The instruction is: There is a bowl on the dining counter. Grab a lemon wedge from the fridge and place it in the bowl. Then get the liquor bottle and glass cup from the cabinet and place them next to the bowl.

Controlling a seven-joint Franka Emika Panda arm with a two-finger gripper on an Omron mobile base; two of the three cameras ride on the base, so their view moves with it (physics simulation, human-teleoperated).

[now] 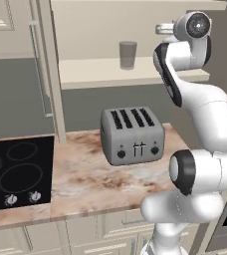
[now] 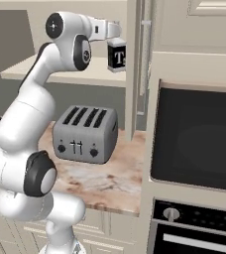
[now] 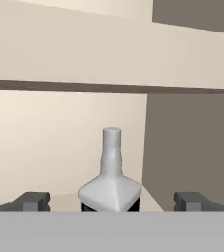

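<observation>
- Left base view: white Franka arm with dark joints rises from lower right, wrist up at the open cream wall cabinet [image 1: 135,72]. Gripper itself is hidden behind the wrist here.
- Plain grey see-through glass cup [image 1: 128,55] stands upright on the cream cabinet shelf, left of the wrist, apart from it.
- Below the shelf: grey four-slot toaster [image 1: 133,135] on the marbled brown-beige worktop [image 1: 80,182]; black cooktop with ring marks and knobs [image 1: 17,172] at left, well apart from the toaster.
- Right base view: arm rises from lower left, hand reaches right along the shelf. Gripper [image 2: 116,31] is at the top of the liquor bottle, a squarish bottle whose dark body with a white label [image 2: 117,58] shows just below the hand. Can't tell contact from this side.
- Cabinet's open door stands edge-on right of the bottle; toaster sits below on the worktop; dark glass-fronted built-in oven [image 2: 197,139] at right, a second appliance with a round knob under it.
- Hand view: two dark fingertips [image 3: 33,201] sit wide apart at the bottom, jaws fully spread, nothing between the pads.
- Bottle's pale whitish shoulders and narrow neck stand upright, centred between the fingertips but further in, on the cream shelf at the cabinet's corner. Not gripped.
</observation>
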